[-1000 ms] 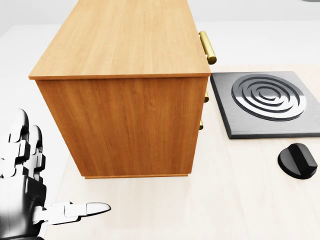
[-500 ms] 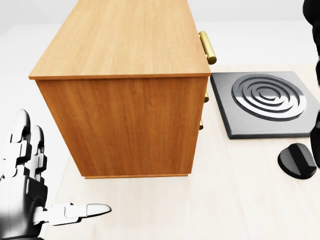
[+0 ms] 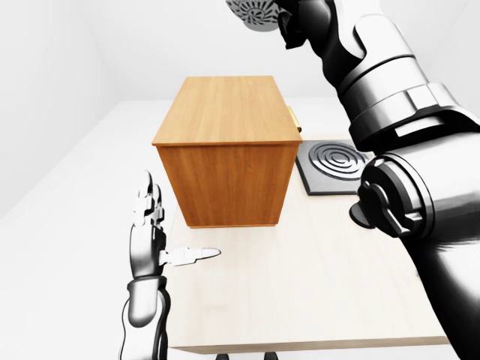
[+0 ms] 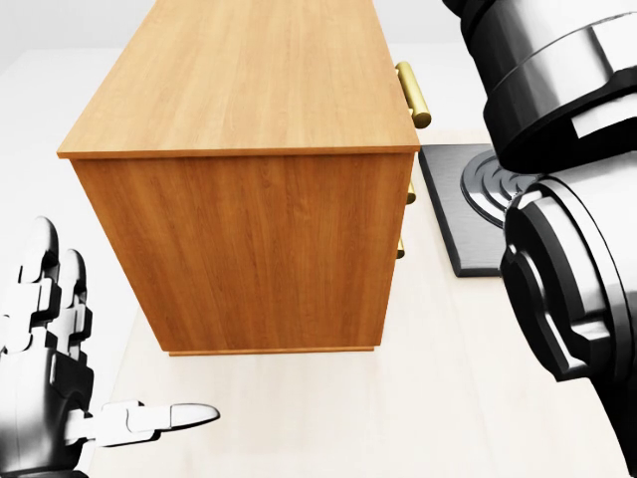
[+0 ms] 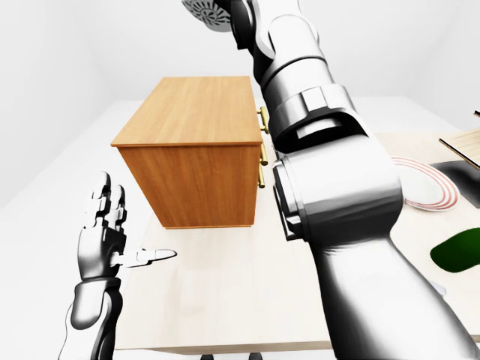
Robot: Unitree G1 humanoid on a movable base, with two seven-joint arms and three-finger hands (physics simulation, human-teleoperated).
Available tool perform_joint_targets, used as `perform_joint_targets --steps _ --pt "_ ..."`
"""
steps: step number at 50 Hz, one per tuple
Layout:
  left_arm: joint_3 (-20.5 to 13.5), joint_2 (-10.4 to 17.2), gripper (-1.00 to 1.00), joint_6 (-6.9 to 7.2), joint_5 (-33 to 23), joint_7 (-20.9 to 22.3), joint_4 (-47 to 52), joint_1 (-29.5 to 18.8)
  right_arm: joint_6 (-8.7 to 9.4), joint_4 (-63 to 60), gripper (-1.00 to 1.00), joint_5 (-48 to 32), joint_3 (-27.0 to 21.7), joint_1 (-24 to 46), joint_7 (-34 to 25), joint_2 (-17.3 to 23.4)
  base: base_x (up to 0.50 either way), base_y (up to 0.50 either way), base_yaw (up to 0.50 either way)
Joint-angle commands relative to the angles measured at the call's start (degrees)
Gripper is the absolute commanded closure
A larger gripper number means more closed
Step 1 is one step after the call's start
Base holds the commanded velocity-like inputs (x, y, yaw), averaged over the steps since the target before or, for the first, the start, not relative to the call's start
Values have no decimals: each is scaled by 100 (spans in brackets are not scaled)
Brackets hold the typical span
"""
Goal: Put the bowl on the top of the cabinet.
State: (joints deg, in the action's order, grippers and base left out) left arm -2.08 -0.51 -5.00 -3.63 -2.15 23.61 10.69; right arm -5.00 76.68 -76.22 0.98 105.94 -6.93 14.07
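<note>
Right hand (image 3: pixel 289 19) raised high above the light-brown wooden cabinet (image 3: pixel 225 161), fingers clenched around a grey patterned bowl (image 3: pixel 255 13) at the top edge. Left hand (image 3: pixel 150 232) low beside the cabinet over the pale tabletop (image 3: pixel 300 285), fingers spread and released.

bowl (image 3: pixel 255 13) cut by top edge, right hand (image 3: pixel 296 22) grip unclear – burner (image 4: pixel 473 204) mostly hidden

Bright, even, diffuse simulator light, white surroundings nearly washed out, faint soft shadow under the cabinet (image 3: pixel 225 161), specular highlights on the glossy right arm (image 5: pixel 330 187) and hotplate (image 3: pixel 334 161), sharp focus throughout, no blur, mild wide-angle stretch at edges
</note>
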Motion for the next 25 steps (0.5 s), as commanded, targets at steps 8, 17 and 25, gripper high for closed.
perform_joint_targets --steps 8,17,25 --pt "-11 0 -100 0 19 23 58 8 0 -132 100 761 23 -101 154 -616 0 0 0" --pt "1 -3 -100 0 25 47 65 33 0 -121 100 820 122 -531 269 -687 0 0 0" --pt "12 -2 -100 0 26 62 63 46 0 -127 100 812 176 -727 346 -718 0 0 0"
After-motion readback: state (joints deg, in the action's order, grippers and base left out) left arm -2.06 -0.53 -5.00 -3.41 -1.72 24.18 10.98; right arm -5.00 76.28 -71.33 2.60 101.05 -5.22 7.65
